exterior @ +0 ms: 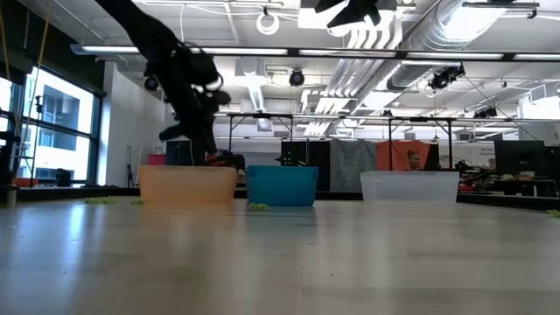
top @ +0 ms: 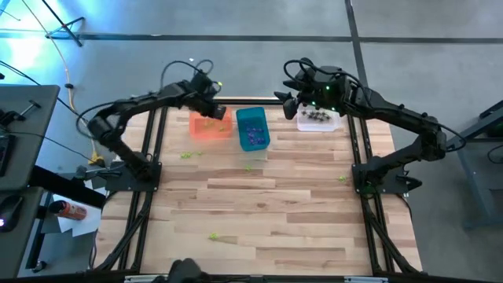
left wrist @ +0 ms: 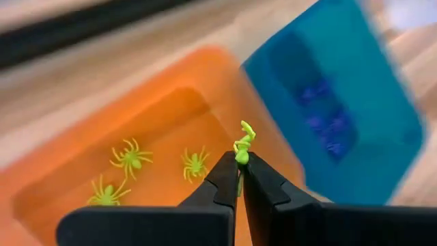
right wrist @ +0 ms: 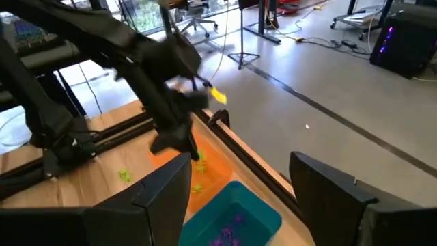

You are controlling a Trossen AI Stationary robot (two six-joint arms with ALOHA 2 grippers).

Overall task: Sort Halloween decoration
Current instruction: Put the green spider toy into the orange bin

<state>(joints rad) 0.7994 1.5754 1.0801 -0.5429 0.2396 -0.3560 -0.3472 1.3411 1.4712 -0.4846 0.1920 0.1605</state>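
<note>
While the left gripper (left wrist: 240, 179) hung over the orange bin (top: 210, 127) at the far side of the wooden table (top: 267, 204), its two dark fingers (left wrist: 220, 183) were clenched on a yellow-green plastic spider (left wrist: 242, 143), which stuck up from between the tips. Three more yellow-green spiders (left wrist: 130, 157) already lay on the floor of that orange bin. Just beside it stood the teal bin (top: 252, 129), with a cluster of purple spiders (left wrist: 322, 124) at its bottom, and further along the same row was the clear bin (top: 318, 119), holding a heap of dark spiders (top: 317, 115). The right gripper (right wrist: 235, 188) was up above the table between the teal and clear bins, its fingers spread wide and grasping nothing. A few loose yellow-green spiders were still scattered on the tabletop: one pair (top: 187, 155) near the orange bin, one before the teal bin (top: 248, 167), one near the right arm's base (top: 342, 179), and one toward the near edge (top: 213, 235). From table height the three bins stood in a line, orange, teal, clear, with the left arm reaching down behind the orange one.
</note>
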